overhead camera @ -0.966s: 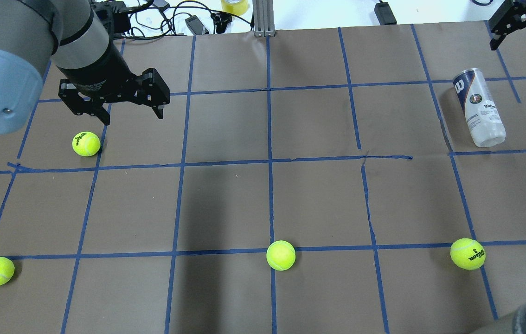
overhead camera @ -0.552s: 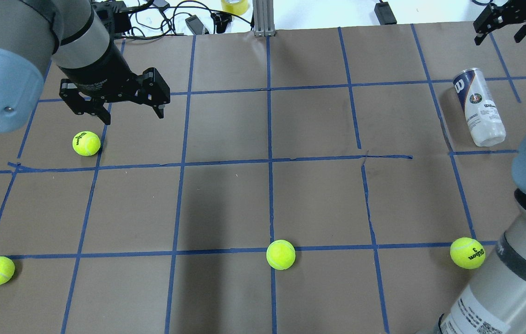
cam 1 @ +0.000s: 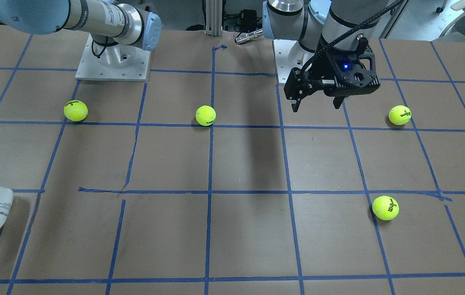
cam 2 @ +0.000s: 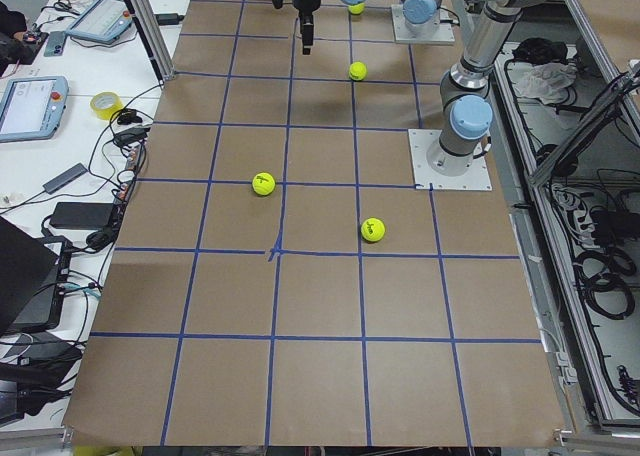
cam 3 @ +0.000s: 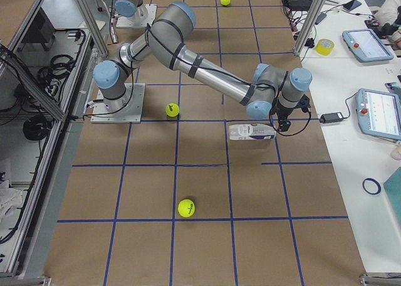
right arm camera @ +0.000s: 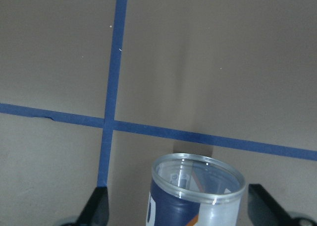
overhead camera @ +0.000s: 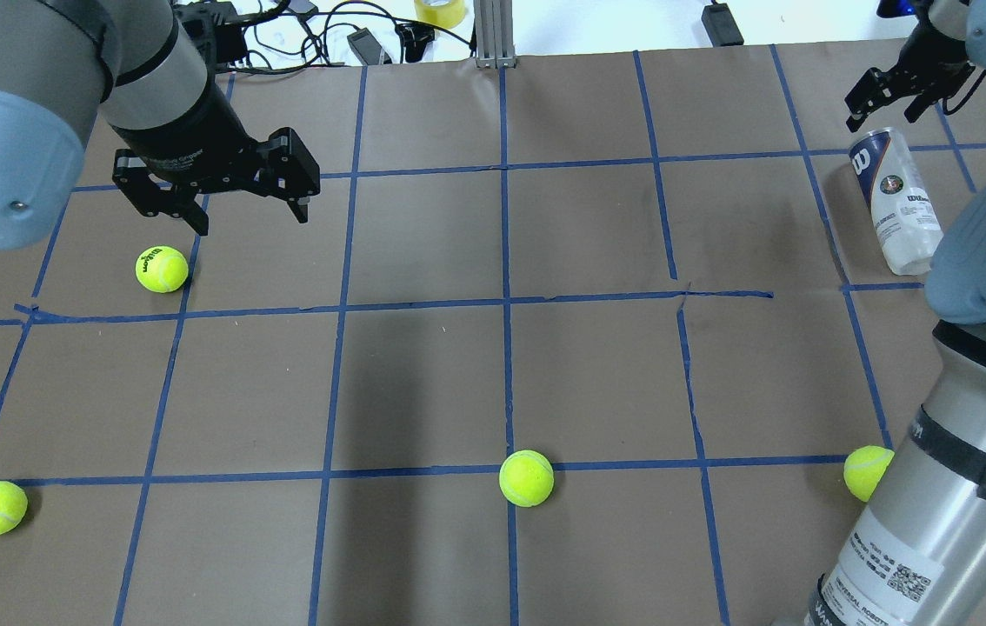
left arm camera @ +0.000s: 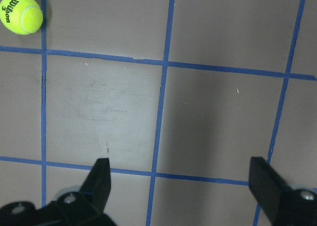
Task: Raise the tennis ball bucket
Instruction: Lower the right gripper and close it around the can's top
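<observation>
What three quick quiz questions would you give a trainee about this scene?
1. True or false: the tennis ball bucket stands upright.
2. How many tennis balls are in view from overhead?
3. Which gripper hangs right by the bucket's open end? A: the left gripper. B: the right gripper.

Key: 1 false, it lies on its side. 2 four. 3 B.
</observation>
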Available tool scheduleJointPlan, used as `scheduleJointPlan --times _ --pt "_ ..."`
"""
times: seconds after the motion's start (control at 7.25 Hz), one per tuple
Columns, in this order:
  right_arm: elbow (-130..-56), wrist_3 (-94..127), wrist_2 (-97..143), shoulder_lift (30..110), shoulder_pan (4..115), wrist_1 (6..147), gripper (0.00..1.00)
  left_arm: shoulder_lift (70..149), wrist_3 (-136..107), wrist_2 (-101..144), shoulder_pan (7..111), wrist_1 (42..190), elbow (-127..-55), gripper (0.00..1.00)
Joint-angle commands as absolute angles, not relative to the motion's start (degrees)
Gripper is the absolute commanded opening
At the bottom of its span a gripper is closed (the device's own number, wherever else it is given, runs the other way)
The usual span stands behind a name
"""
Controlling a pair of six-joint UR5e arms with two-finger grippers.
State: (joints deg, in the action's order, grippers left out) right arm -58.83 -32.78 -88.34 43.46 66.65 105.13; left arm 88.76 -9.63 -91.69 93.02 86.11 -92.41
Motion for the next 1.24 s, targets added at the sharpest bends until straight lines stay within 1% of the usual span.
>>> scheduleJointPlan --times 0.0,0.55,0.69,0.83,0.97,1.1 --pt "-59.41 -30.08 -89.38 42.81 66.62 105.12 1.00 88.68 -9.32 -91.76 92.99 86.04 -92.81 1.00" --pt "-59.59 -20.32 -94.65 42.63 66.71 104.33 1.00 88.68 -9.05 -91.93 92.99 86.04 -92.81 1.00" --pt "-61.16 -20.13 -93.87 42.63 66.62 104.85 0.99 88.68 -9.05 -91.93 92.99 86.13 -92.90 1.00" --pt "-63.78 -19.26 -93.61 42.63 66.71 106.25 0.99 88.68 -9.05 -91.93 92.99 86.13 -92.90 1.00" --pt "-65.37 -19.42 -93.78 42.89 66.71 111.74 1.00 88.77 -9.05 -92.02 92.99 86.13 -92.90 1.00" --pt "-65.56 -21.16 -93.69 42.72 66.71 113.88 1.00 88.68 -9.05 -91.93 92.99 86.13 -92.90 1.00"
